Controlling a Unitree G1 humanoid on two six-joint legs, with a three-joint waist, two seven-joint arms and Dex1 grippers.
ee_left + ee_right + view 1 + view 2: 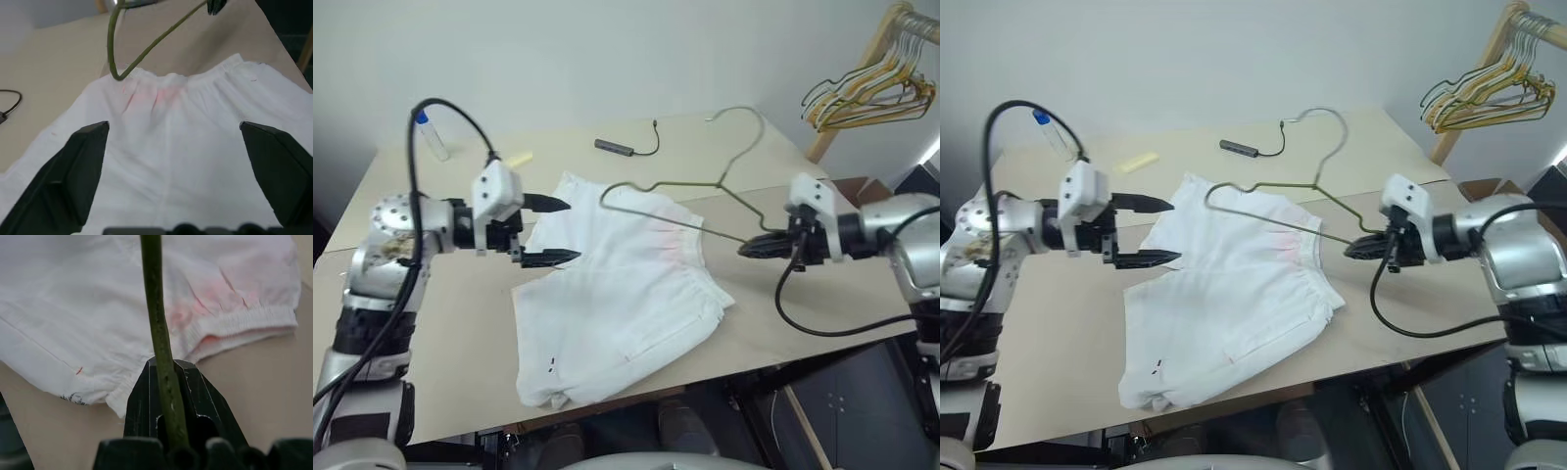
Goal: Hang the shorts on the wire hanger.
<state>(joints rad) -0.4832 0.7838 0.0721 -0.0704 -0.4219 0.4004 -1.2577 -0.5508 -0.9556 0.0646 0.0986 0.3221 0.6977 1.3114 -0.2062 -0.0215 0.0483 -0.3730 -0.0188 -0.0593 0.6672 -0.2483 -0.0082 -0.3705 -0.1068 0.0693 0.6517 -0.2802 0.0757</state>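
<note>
shorts [617, 304] flat on table [460, 323]. right gripper [762, 245] pinches wire hanger [705, 186], maybe lifted above cloth. left gripper [553, 231] wide apart, empty, beside shorts.

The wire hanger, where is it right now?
The wire hanger is held up over the shorts mid-table, its right corner pinched in the right gripper.

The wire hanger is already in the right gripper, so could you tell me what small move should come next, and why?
Probably the left gripper should close on the near edge of the shorts. Its fingers stand open and empty over the cloth, the shorts lie flat on the table, and the right gripper holds the wire hanger above the waistband.
</note>
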